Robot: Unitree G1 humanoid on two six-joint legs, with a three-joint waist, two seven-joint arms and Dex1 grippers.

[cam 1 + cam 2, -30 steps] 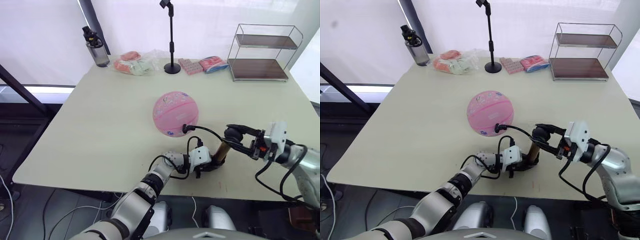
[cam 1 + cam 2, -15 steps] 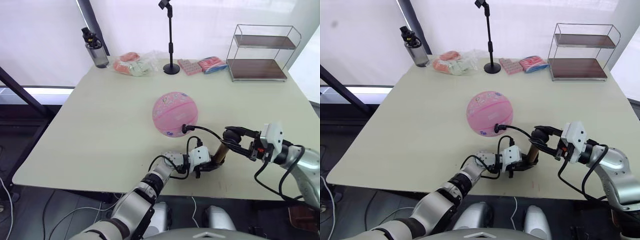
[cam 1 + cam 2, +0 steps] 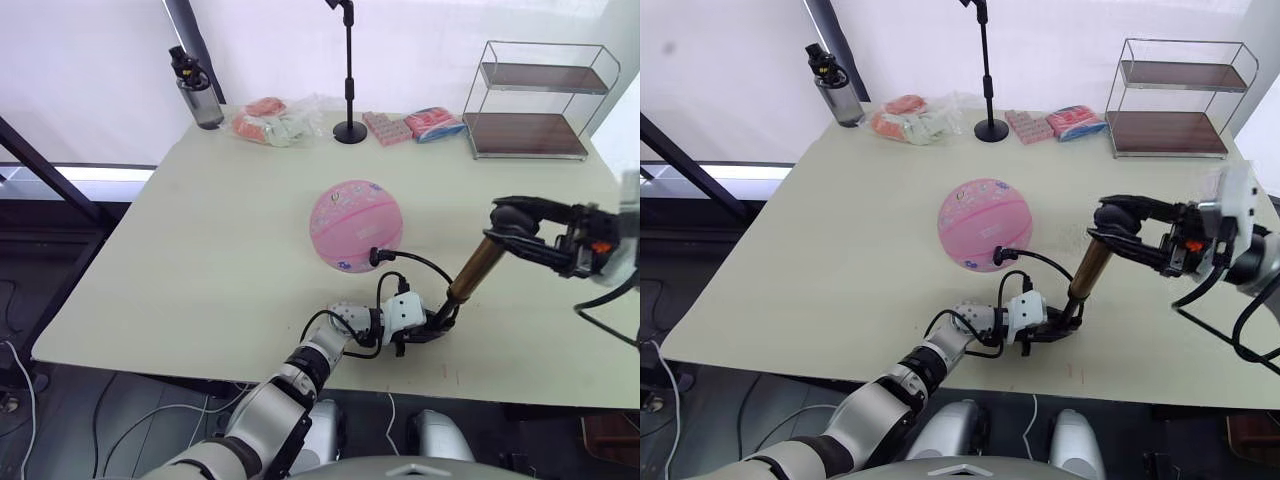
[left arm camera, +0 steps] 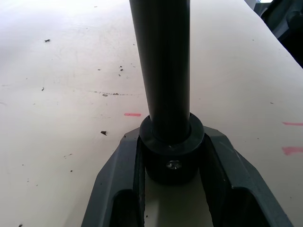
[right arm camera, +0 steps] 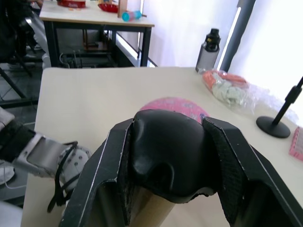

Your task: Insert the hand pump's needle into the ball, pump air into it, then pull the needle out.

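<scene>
1. Pump (image 3: 470, 277) stands tilted on the near part of the table (image 3: 200, 260), its base by the front edge and its bronze barrel leaning up toward the robot's right
2. Its black handle (image 3: 510, 216) sits at the raised end, clamped between the fingers of the right gripper (image 3: 522, 222); in the right wrist view the handle (image 5: 168, 156) fills the gap between the two pads
3. The left gripper (image 3: 432, 328) is clenched on the pump's lower black cap (seen close in the left wrist view, where the cap (image 4: 171, 146) is squeezed between both fingers with the dark shaft rising from it)
4. A thin black hose (image 3: 420, 262) arcs from the pump's base up and over to the ball (image 3: 356, 226)
5. The hose ends in a small black fitting (image 3: 374, 257) pressed against the ball's near lower side; the needle itself is too small to make out
6. The ball is pink with a faint printed pattern and rests on the table just beyond the left gripper, near the middle
7. Along the far edge: a dark bottle (image 3: 199, 95) at the left, a clear bag (image 3: 275, 121) of orange and pale items, a black stand (image 3: 349, 75), two small packets (image 3: 412, 124) and a wire rack (image 3: 540, 100) with two wooden shelves at the right
</scene>
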